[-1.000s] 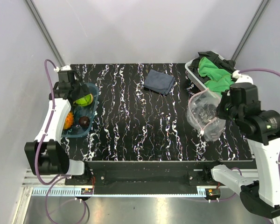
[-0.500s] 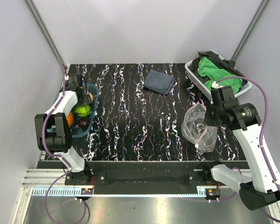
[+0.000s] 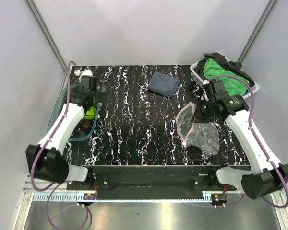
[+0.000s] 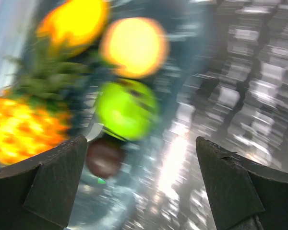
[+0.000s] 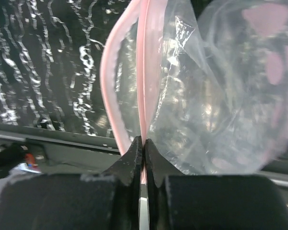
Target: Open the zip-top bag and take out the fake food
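There is one table (image 3: 134, 129), and on it one zip-top bag (image 3: 198, 129), one blue tub (image 3: 57, 103), one white basket (image 3: 196, 70) and one folded grey-blue cloth (image 3: 164, 83); the arms are two, the left arm (image 3: 62, 124) and the right arm (image 3: 249, 134). The fake food (image 3: 90, 114) counts five pieces in the left wrist view: one pineapple (image 4: 19, 129), one blurred orange piece (image 4: 77, 21), one orange-yellow ball (image 4: 134, 47), one green ball (image 4: 126, 109) and one dark piece (image 4: 104, 157). In the basket I can count one green cloth (image 3: 221, 69) and one black cloth (image 3: 216, 56), but whether more lie under them I cannot tell.
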Motion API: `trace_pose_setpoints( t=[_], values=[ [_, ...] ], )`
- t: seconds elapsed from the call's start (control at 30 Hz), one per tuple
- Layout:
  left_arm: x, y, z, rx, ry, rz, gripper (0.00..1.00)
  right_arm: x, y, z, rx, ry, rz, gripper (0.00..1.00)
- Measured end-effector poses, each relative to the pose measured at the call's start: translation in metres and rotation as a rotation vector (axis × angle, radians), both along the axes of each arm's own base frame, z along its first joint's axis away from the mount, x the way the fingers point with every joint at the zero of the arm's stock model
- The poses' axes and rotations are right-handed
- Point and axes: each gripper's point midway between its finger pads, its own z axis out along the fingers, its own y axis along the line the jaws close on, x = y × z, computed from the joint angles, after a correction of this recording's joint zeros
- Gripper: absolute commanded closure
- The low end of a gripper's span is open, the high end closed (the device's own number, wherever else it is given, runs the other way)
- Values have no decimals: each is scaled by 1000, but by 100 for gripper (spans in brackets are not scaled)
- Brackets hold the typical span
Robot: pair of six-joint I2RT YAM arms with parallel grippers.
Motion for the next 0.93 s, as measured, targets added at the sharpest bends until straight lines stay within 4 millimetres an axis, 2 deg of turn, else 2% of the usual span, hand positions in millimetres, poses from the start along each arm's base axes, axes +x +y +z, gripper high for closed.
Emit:
trace_pose_setpoints(
  t=[0.13, 0.17, 0.23, 0.33, 0.37, 0.47, 0.5, 0.53, 0.63, 0.7, 0.87, 0.93],
  values=[
    [-22, -78, 38, -110, -111, -164, 1, 14, 22, -20, 85, 54, 4, 90],
    [-31, -100, 46, -151, -134, -214, 1, 18, 27, -28, 104, 72, 6, 86],
    [-44, -129, 55, -209, -152, -276, 1, 23, 33, -41, 120, 105, 2, 80],
    [-65, -170, 58, -281, -137, -379, 1, 29, 33, -65, 95, 152, -4, 62],
    [-71, -180, 57, -299, -125, -406, 1, 30, 31, -72, 76, 166, -7, 51],
    [-94, -208, 56, -336, -88, -503, 1, 34, 17, -84, -14, 171, -24, 32],
    [-97, -211, 56, -343, -84, -518, 1, 34, 13, -84, -31, 171, -32, 9],
    [-104, -217, 57, -351, -75, -543, 1, 33, 9, -83, -55, 167, -35, 1],
    [-120, -230, 64, -385, -74, -611, 1, 32, 2, -70, -77, 133, -44, 0],
    [-130, -236, 73, -420, -84, -657, 1, 30, 2, -52, -53, 80, -50, 0],
    [-145, -238, 94, -499, -146, -717, 1, 18, 4, -8, 42, -65, -80, 0],
    [-151, -237, 100, -533, -174, -735, 1, 10, 8, 0, 95, -97, -73, 0]
  ],
)
